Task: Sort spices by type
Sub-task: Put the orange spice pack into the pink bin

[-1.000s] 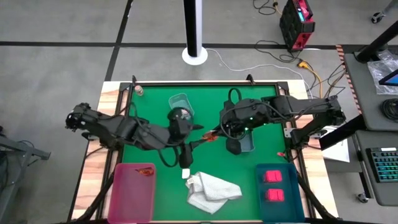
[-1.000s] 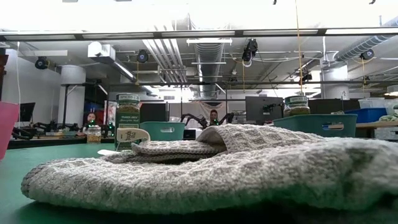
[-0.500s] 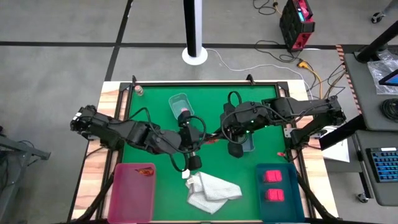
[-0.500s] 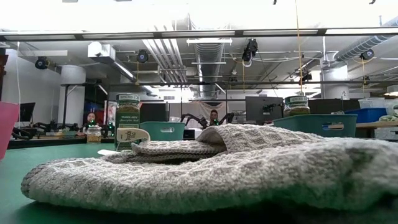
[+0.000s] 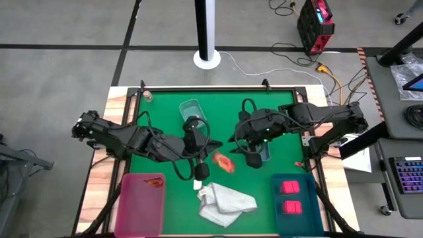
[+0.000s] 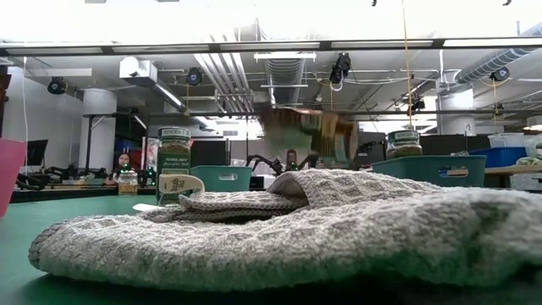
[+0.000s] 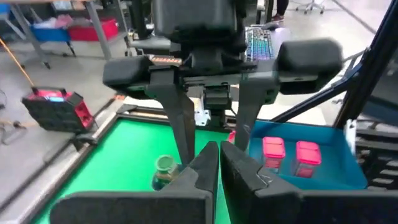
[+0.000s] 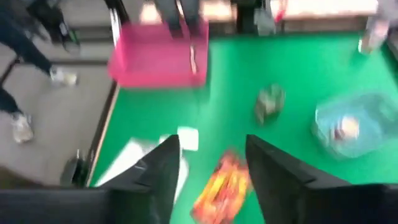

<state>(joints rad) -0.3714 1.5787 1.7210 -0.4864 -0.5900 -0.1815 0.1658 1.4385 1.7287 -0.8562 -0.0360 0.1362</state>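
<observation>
High view: on the green worktop [image 5: 165, 112] the pink tray [image 5: 124, 198] fills the front-left corner, already holding one flat packet [image 5: 155, 180]. The white cloth [image 5: 228, 201] lies crumpled at the middle of the front edge. The left gripper [image 5: 200, 171] and right gripper [image 5: 252, 160] face each other near the worktop's centre. The red-orange packet [image 5: 223, 162] is loose between them, gripped by neither.

The left claw is pinched fully together with nothing between its fingers, as its wrist view confirms. The right claw stands parted, with the packet showing on the green beyond the gap. The step in hand looks like getting this packet to the pink tray with its fellow.

To do it well, the left claw should reopen, come down over the packet's short side and pinch an edge. A flat, limp packet may slide under a shallow grip. It should also stay clear of the cloth's near folds.

A second ago the packet hung in the air between the two claws, the right one clamped on it and the left one spread wide. Since then the left has shut on nothing, the right has let go, and the packet has dropped toward the front edge. The trays and cloth have not moved.
</observation>
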